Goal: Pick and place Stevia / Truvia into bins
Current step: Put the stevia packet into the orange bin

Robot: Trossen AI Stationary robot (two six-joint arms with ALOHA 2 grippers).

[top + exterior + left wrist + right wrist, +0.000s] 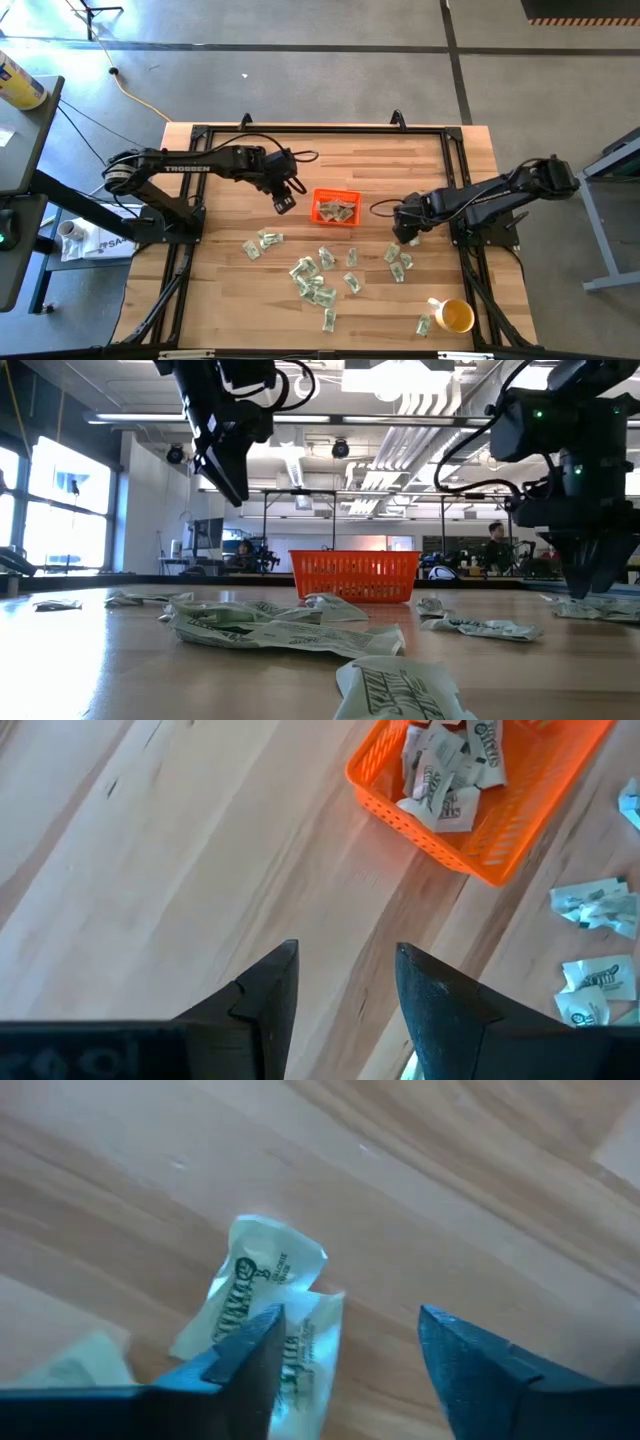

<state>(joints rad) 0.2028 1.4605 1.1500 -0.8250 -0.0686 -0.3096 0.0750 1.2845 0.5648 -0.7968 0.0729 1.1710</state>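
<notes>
The left pincer (284,204) hangs above the wooden tabletop (220,290), just to the left of the orange bin (335,208), its fingers (268,992) apart and empty. The bin sits near the middle of the tabletop and already holds several green-and-white sweetener packets (445,775). More packets (313,282) lie scattered in front of the bin, with a few near the right pincer (405,236) and one beside a yellow mug (455,316) at the front right corner. The right pincer is down at the tabletop to the right of the bin, its fingers open over two crumpled packets (262,1285), one finger partly covering them, not closed on them.
</notes>
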